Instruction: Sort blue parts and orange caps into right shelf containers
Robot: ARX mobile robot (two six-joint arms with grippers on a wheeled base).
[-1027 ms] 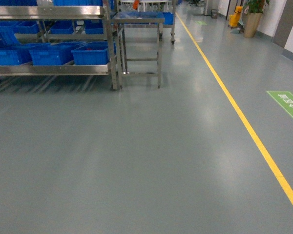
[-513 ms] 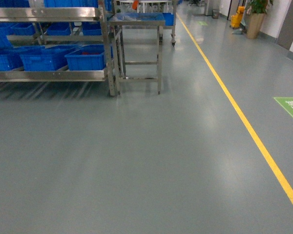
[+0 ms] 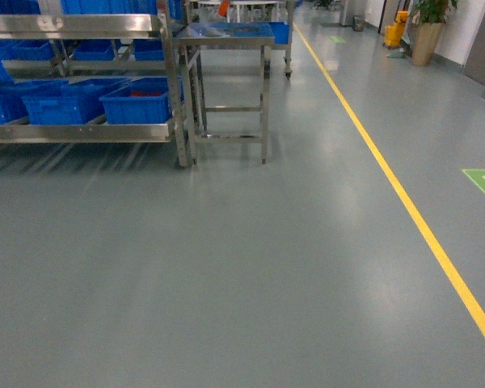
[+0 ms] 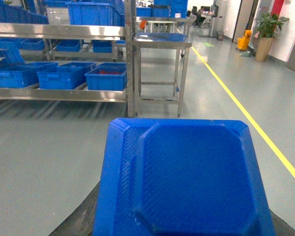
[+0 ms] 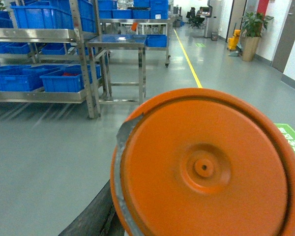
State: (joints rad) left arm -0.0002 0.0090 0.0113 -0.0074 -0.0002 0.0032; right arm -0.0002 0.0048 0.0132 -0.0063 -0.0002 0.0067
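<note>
Blue moulded part [image 4: 187, 182] fills the left wrist view; orange cap [image 5: 206, 167] fills the right wrist view. Both claws are clenched, and both pieces look carried. Neither arm visible in the head view. Likely light, stiff plastic, smooth and somewhat slippery; best gripped at the part's raised rim and the cap's thick edge. Blue crates [image 3: 137, 101] on the lower level of a steel shelf [image 3: 81, 24], well apart across grey floor [image 3: 226, 267], beside a steel table [image 3: 226, 36]. Yellow line [image 3: 404, 202] on the right.
</note>
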